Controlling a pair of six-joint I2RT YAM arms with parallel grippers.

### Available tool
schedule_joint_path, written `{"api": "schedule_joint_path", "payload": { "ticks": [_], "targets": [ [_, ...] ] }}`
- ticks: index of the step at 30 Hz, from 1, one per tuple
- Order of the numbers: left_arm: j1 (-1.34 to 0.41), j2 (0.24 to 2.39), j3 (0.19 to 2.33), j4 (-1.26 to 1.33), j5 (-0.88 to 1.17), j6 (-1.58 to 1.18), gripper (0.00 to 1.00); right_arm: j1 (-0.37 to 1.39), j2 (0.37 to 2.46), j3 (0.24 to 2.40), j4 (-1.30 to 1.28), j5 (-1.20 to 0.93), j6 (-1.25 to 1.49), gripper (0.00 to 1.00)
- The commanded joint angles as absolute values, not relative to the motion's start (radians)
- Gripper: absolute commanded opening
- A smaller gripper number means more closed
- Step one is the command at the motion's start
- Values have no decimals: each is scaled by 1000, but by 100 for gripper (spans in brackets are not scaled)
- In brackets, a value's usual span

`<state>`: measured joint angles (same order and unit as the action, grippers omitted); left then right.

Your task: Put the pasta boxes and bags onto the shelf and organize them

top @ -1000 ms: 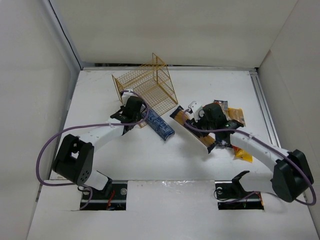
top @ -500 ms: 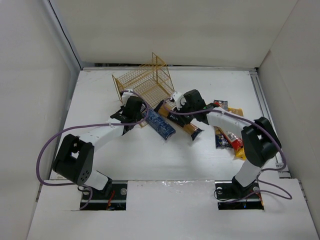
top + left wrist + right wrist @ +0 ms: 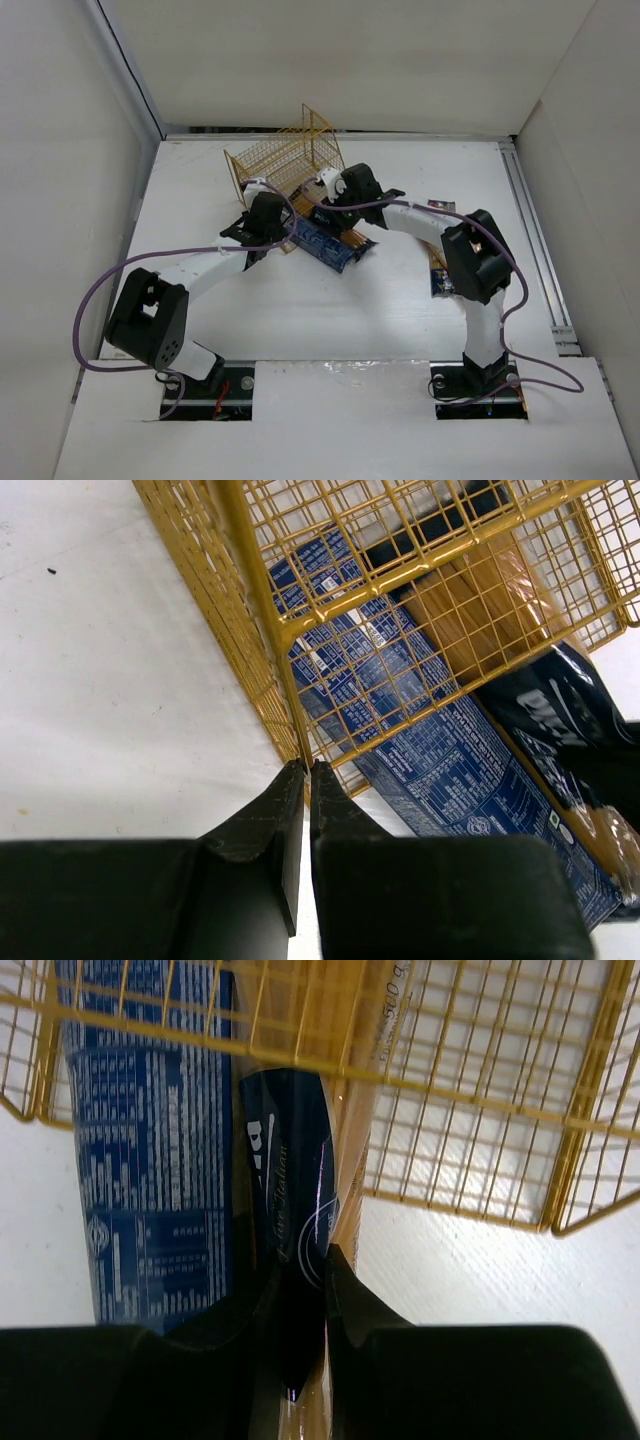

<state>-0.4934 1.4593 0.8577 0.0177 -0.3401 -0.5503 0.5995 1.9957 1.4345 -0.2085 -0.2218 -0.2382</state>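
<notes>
Gold wire shelf [image 3: 290, 165], upper centre of the overhead view, with both arms at it.
The left gripper [image 3: 305, 778] is clamped on a corner wire, apparently to steady it. The right gripper [image 3: 305, 1265] pinches the brown-black pack [image 3: 290, 1150], its end inside the shelf beside the dark-blue box [image 3: 150, 1150], itself partly inside.

**One high overview, two close wrist views**

The top camera sits above and behind the arm bases. It looks down and forward over the whole table [image 3: 380, 310], with the shelf [image 3: 290, 170] toward 11 o'clock from centre.

The left wrist camera looks along its own fingers from very near. It faces the shelf wire pinched in the left gripper [image 3: 307, 768], and the dark-blue box [image 3: 440, 770] runs toward 4 o'clock.

The right wrist camera is equally near and faces the shelf over the right gripper [image 3: 303, 1260] (clamped on the brown-black pack [image 3: 290, 1150]), with the box at 9 o'clock.

All three views share the shelf and the box.
</notes>
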Motion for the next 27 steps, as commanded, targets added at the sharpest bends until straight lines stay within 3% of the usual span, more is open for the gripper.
{"api": "schedule_joint_path", "payload": {
  "ticks": [1, 4, 5, 7, 8, 14, 20, 27],
  "targets": [
    [-505, 1470, 861, 81, -255, -555, 0, 644, 1997, 1560, -15, -296, -229, 0],
    [-505, 1479, 870, 81, -245, -555, 0, 655, 2029, 1582, 21, -276, -251, 3],
    [-505, 1479, 870, 71, -245, -555, 0, 655, 2039, 1582, 31, -276, -262, 30],
    [-505, 1479, 881, 71, -245, -555, 0, 655, 2023, 1565, 41, -262, -273, 61],
    [-505, 1479, 881, 60, -245, -555, 0, 655, 2008, 1551, 41, -250, -284, 100],
    [-505, 1470, 890, 42, -245, -555, 0, 603, 1712, 1284, -10, -86, -315, 100],
    [-505, 1450, 877, 41, -255, -555, 0, 390, 1473, 1108, -462, 89, -291, 100],
    [-505, 1431, 877, 18, -298, -555, 0, 186, 1304, 961, -644, 179, -249, 100]
  ]
}}
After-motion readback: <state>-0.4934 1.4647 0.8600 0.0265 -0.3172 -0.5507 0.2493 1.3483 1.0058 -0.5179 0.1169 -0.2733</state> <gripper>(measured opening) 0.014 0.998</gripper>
